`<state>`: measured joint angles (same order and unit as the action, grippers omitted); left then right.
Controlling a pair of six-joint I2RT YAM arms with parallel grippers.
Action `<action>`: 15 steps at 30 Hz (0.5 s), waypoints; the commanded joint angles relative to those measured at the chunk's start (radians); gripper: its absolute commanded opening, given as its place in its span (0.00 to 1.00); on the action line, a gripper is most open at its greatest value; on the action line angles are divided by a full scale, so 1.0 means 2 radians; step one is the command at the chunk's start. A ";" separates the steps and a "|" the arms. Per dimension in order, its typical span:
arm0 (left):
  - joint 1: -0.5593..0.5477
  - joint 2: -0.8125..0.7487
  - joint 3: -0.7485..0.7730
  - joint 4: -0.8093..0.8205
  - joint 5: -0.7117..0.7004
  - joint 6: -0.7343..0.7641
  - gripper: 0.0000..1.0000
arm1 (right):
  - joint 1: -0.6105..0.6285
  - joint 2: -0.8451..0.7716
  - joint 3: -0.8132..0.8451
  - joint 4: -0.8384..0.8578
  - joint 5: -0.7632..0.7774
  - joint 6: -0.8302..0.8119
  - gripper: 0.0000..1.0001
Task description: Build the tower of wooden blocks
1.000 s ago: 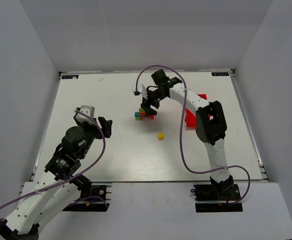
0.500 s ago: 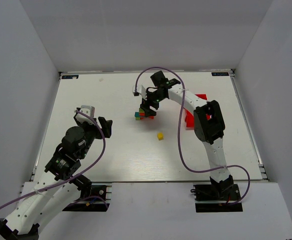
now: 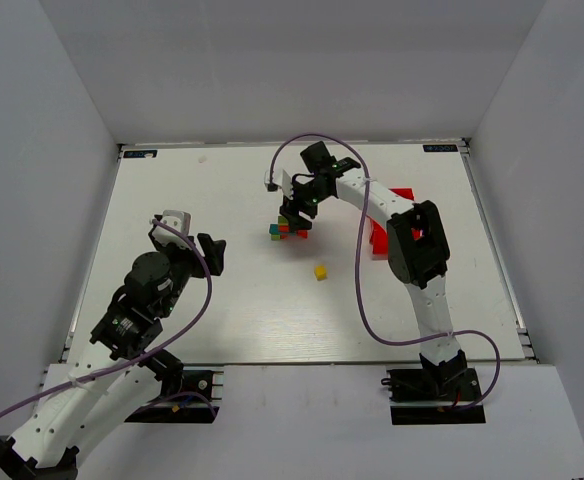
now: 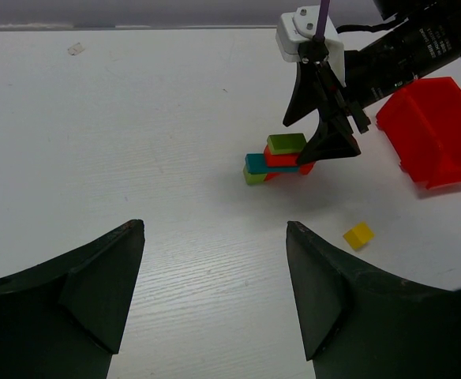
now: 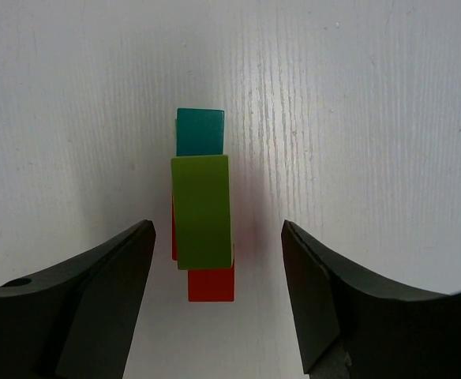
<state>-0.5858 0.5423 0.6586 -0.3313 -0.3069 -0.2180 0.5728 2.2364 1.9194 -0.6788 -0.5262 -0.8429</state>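
Hovering over the near left part of the counter (image 3: 222, 320), the left claw (image 3: 187, 248) stands with its jaws wide apart and nothing between them; in its own wrist view the two dark fingers (image 4: 73, 292) frame bare white wood. Farther in and to the right, a single yellow cube (image 3: 320, 271) lies alone on the counter, well apart from the other blocks. Beyond it, near the middle of the counter, stands the wood block tower (image 3: 290, 229): a lime green bar on top, a red block under it, and a teal block and a smaller lime piece sticking out low on its left side. The right claw (image 3: 297, 212) hangs directly above the tower, pointing down, with one finger on each side of the stack. The right wrist view shows the lime green bar (image 5: 203, 212) between the open fingers (image 5: 104, 284), with a strip of counter on either side of it, narrower on one side than on the other, so the jaws are spread and grip nothing. To the right of the tower, partly hidden behind the right arm, sits a red bin (image 3: 403, 194). A purple cable (image 3: 362, 300) loops along the right arm.
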 commanded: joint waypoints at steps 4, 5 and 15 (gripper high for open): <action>-0.002 0.000 -0.003 0.006 0.007 0.002 0.82 | 0.004 0.009 0.011 0.005 -0.001 0.002 0.70; -0.002 0.000 -0.003 0.006 0.007 0.002 0.82 | 0.004 0.009 0.010 0.003 -0.001 0.001 0.70; -0.002 0.000 -0.003 0.006 0.007 0.002 0.82 | 0.007 0.008 0.010 -0.001 -0.001 -0.003 0.66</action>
<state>-0.5858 0.5423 0.6586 -0.3290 -0.3050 -0.2184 0.5800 2.2478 1.9194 -0.6796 -0.5228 -0.8448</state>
